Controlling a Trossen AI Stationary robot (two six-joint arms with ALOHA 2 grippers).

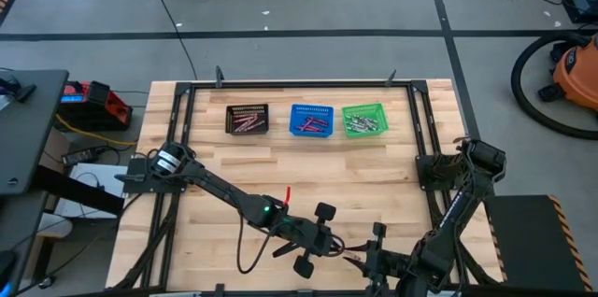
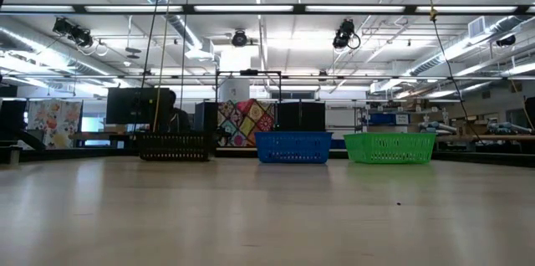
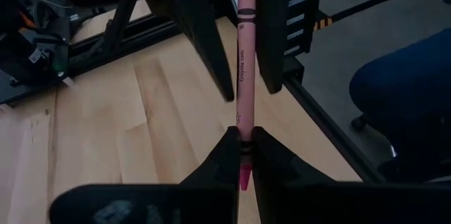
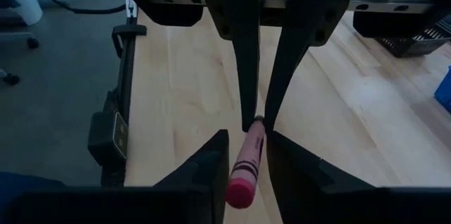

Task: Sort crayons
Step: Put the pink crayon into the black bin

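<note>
- Pinching a pink crayon [image 3: 244,83] near its tip, my left gripper [image 3: 243,150] is fully closed on it; the printed wrapper runs away from my fingers toward the other arm.
- Facing it tip to tip, my right gripper [image 4: 245,150] has its two fingers either side of the crayon's other end [image 4: 244,171]. They stand a little apart from the wrapper, so this hand is not clamped yet and only brackets the stick.
- From above, both grippers meet low on the wooden table [image 1: 374,171], around 6 o'clock from its centre, the left one [image 1: 313,238] reaching in from 9 o'clock and the right one [image 1: 372,258] from 4 o'clock. The crayon itself is just a thin pinkish stick there.
- A red tag sticks up from my left forearm, near the table's middle.
- Three mesh baskets sit in a row toward 12 o'clock: the black basket [image 1: 248,119], the blue basket [image 1: 311,120] and the green basket [image 1: 364,119], each apart from its neighbour.
- Each basket holds crayons: reddish-pink in the black, red in the blue, pale grey in the green.
- Level across the table, the three baskets show at the far edge and neither arm is in that view.
</note>
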